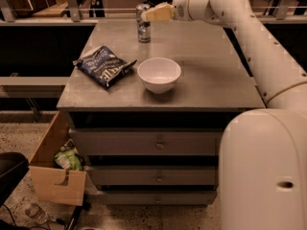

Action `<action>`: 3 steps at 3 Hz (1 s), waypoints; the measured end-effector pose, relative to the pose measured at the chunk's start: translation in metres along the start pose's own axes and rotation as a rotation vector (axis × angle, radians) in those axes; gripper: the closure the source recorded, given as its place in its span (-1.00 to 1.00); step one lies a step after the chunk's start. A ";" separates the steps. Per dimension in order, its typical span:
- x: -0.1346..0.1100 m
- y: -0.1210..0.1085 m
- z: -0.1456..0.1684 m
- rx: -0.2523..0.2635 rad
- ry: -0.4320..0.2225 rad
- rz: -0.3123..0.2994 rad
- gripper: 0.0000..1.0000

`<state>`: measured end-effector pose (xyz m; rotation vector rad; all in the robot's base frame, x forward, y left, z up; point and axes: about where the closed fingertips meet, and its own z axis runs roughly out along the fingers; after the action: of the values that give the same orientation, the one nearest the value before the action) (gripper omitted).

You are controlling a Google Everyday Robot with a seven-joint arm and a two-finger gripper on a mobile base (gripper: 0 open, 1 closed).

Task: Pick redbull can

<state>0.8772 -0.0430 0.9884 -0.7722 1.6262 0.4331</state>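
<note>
The redbull can (143,31) is a slim silver-and-blue can standing upright at the far middle of the grey table (211,80). My gripper (154,14) reaches in from the right on a long white arm. Its cream-coloured tip is at the height of the can's top rim and overlaps the upper right of the can in this view. Whether it touches the can does not show.
A white bowl (159,74) stands in front of the can near the table's middle. A dark blue chip bag (103,65) lies to the left. The cabinet has drawers (158,143) below. An open cardboard box (55,169) sits on the floor at the left.
</note>
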 end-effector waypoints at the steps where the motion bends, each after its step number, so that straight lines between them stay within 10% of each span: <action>1: 0.003 -0.010 0.036 0.000 -0.043 0.027 -1.00; 3: 0.021 -0.004 0.080 -0.035 -0.098 0.114 -1.00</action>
<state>0.9365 0.0017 0.9523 -0.6758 1.5789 0.5741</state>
